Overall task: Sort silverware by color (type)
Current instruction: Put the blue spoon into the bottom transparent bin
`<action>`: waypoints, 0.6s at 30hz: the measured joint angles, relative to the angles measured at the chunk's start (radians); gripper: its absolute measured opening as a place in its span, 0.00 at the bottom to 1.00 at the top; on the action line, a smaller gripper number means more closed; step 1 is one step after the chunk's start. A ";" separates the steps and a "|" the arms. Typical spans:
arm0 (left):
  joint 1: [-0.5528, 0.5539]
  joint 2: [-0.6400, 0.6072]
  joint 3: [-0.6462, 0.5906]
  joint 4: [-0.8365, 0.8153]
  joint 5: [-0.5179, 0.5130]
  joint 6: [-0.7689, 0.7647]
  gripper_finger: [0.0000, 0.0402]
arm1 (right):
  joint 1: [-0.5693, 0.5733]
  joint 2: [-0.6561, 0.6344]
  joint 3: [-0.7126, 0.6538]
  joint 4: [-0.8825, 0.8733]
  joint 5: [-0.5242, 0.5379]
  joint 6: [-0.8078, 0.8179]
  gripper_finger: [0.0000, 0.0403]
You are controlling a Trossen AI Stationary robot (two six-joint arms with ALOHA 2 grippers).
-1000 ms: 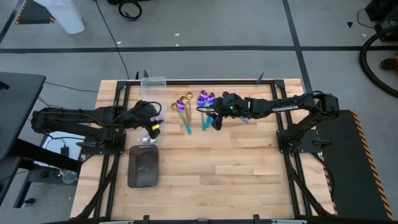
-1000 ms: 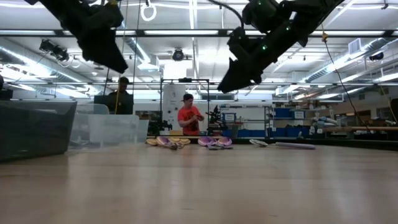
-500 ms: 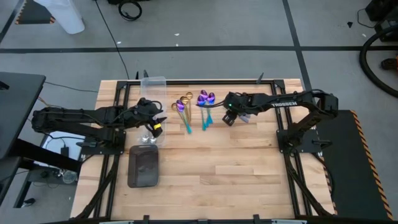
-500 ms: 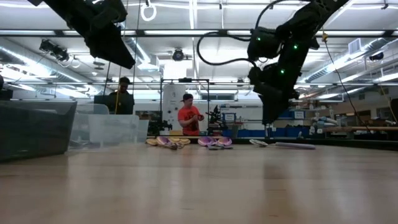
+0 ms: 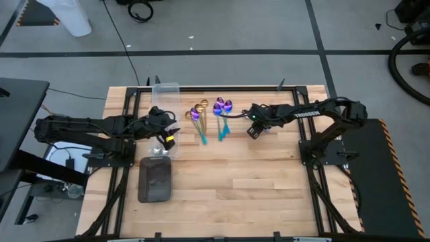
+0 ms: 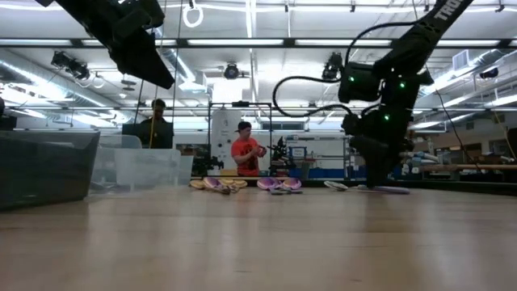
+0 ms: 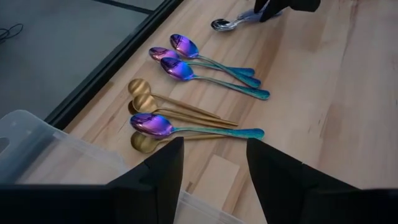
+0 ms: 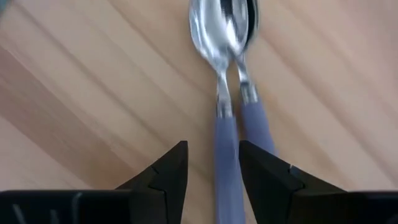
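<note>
The right gripper (image 5: 253, 130) is down at the table over 2 silver spoons (image 8: 227, 74) that lie side by side, touching, to the right of the coloured groups. The step in hand looks like picking one of these silver spoons. To do it well, the fingers should straddle a single handle rather than both, close squarely across it, and lift straight up so the neighbour is not dragged along; since the 2 handles lie against each other, a slight sideways nudge to part them first may help.

In the right wrist view the 2 dark fingers stand a little apart, a narrow gap between them, with nothing gripped. One spoon's handle runs into that gap; the other handle passes just beside the inner edge of one finger (image 8: 264, 177), possibly under it, though the blur makes that hard to judge. Both bowls lie ahead of the fingertips, well clear of them.

The rest of the silverware lies further left: 3 purple spoons (image 7: 205, 65) in one cluster, and gold spoons (image 7: 168, 109) with 1 more purple spoon (image 7: 186, 129) laid across them. The left gripper (image 5: 166, 136) waits near the clear bin (image 5: 166, 101), its fingers spread and empty.
</note>
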 joint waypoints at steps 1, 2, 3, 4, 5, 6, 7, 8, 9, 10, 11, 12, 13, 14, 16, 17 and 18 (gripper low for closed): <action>0.000 0.000 0.000 0.000 0.000 0.000 0.46 | -0.002 0.000 -0.011 0.001 -0.007 0.005 0.38; 0.000 0.000 0.000 0.000 0.001 0.000 0.46 | -0.003 0.000 -0.021 0.004 -0.016 0.010 0.37; 0.000 0.000 0.000 0.000 0.004 0.000 0.46 | -0.003 0.000 -0.031 0.010 -0.022 0.017 0.36; 0.000 0.000 0.000 0.000 0.005 0.000 0.46 | -0.003 -0.002 -0.039 0.018 -0.026 0.023 0.35; 0.000 0.000 0.000 0.000 0.005 0.001 0.46 | -0.002 -0.004 -0.047 0.025 -0.030 0.031 0.33; 0.000 0.000 0.000 0.000 0.005 0.004 0.46 | 0.002 -0.005 -0.053 0.029 -0.037 0.040 0.32; 0.000 0.000 0.000 0.001 0.006 0.004 0.46 | 0.007 -0.005 -0.059 0.033 -0.040 0.050 0.29; 0.000 0.000 0.000 0.001 0.006 0.004 0.46 | 0.012 -0.005 -0.063 0.035 -0.042 0.057 0.27; 0.000 0.000 0.000 0.003 0.006 0.004 0.46 | 0.019 -0.005 -0.066 0.040 -0.042 0.064 0.24; 0.000 0.000 0.000 0.004 0.006 0.004 0.46 | 0.027 -0.005 -0.067 0.043 -0.042 0.070 0.21; 0.000 0.000 0.000 0.004 0.006 0.005 0.46 | 0.033 -0.005 -0.068 0.047 -0.041 0.076 0.18; 0.000 0.000 0.000 0.004 0.006 0.006 0.46 | 0.040 -0.005 -0.068 0.053 -0.039 0.079 0.15; 0.000 0.000 0.000 0.004 0.006 0.010 0.46 | 0.046 -0.005 -0.068 0.063 -0.036 0.083 0.14; 0.000 0.000 0.000 0.004 0.006 0.014 0.46 | 0.052 -0.005 -0.069 0.070 -0.036 0.084 0.14; 0.000 0.000 0.000 0.001 0.008 0.015 0.46 | 0.062 -0.004 -0.070 0.091 -0.045 0.084 0.14; 0.000 0.000 0.000 -0.002 0.011 0.015 0.46 | 0.067 -0.003 -0.064 0.095 -0.054 0.085 0.14; 0.000 -0.001 0.000 -0.007 0.019 0.015 0.46 | 0.072 -0.001 -0.057 0.097 -0.066 0.084 0.14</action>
